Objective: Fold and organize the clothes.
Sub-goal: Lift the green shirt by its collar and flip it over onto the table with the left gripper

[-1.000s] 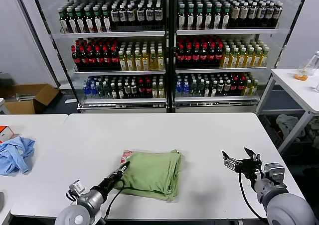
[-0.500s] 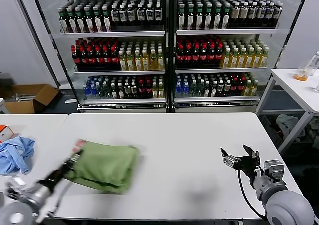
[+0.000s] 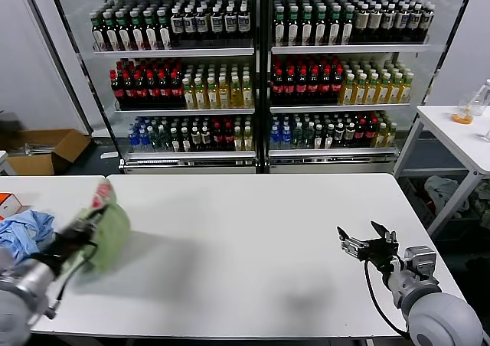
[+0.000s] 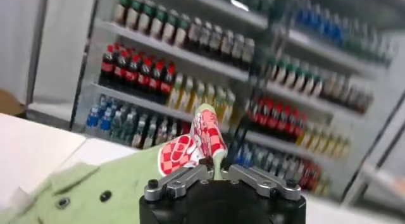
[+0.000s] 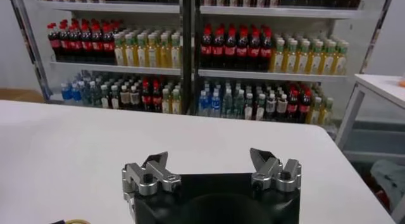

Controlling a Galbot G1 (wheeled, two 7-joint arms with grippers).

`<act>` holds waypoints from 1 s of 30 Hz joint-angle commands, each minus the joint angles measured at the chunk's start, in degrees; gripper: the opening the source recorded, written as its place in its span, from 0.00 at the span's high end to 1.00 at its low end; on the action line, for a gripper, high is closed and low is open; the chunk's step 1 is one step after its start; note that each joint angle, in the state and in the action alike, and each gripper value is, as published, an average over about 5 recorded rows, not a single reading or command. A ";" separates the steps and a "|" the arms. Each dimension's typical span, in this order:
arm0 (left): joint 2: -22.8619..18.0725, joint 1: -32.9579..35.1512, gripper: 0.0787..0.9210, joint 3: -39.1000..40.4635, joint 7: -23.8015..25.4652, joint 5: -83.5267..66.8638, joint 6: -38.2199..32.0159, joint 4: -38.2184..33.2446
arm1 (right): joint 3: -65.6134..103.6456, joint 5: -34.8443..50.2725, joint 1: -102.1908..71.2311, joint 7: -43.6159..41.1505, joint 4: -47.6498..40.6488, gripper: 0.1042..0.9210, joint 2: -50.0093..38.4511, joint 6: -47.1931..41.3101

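The clothes, a folded sage-green polo shirt (image 3: 111, 231) with a red-and-white print (image 4: 190, 149), hang lifted above the left end of the white table (image 3: 253, 246). My left gripper (image 3: 90, 220) is shut on the shirt's edge by the print, close to the gap between the two tables. In the left wrist view the green cloth (image 4: 95, 193) with its dark buttons drapes below the jaws (image 4: 214, 167). My right gripper (image 3: 366, 243) hovers open over the table's right side with nothing between its fingers, as the right wrist view also shows (image 5: 212, 165).
A crumpled light blue cloth (image 3: 23, 235) lies on the neighbouring table at far left, beside an orange-and-white box (image 3: 8, 203). Glass-door coolers full of bottles (image 3: 256, 70) stand behind. Another white table (image 3: 459, 135) is at the right.
My left gripper has carried the folded shirt from the table's middle leftwards and lifted it, so it now hangs near the left edge. The right gripper has barely moved.
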 commanded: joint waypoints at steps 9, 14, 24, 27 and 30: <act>-5.70 -8.86 0.97 36.57 0.43 36.96 0.81 -0.44 | 0.72 -0.20 -0.37 -0.25 0.16 0.12 -0.65 0.25; -9.15 -14.71 0.97 41.04 -2.62 33.35 1.69 6.66 | 0.43 -0.26 -0.14 -0.22 0.34 0.12 -0.42 0.25; -16.73 -20.33 0.93 47.16 -6.15 25.76 -1.06 11.53 | 0.26 -0.65 0.02 -0.46 0.63 0.12 0.20 0.25; -17.49 -20.44 0.83 47.21 -7.49 21.82 -3.04 11.12 | -0.18 -0.99 0.38 -0.70 0.55 0.12 0.49 0.26; -17.33 -18.67 0.73 47.25 -8.10 21.04 -4.64 8.98 | -1.23 -1.38 1.06 -0.91 0.36 0.12 0.88 0.27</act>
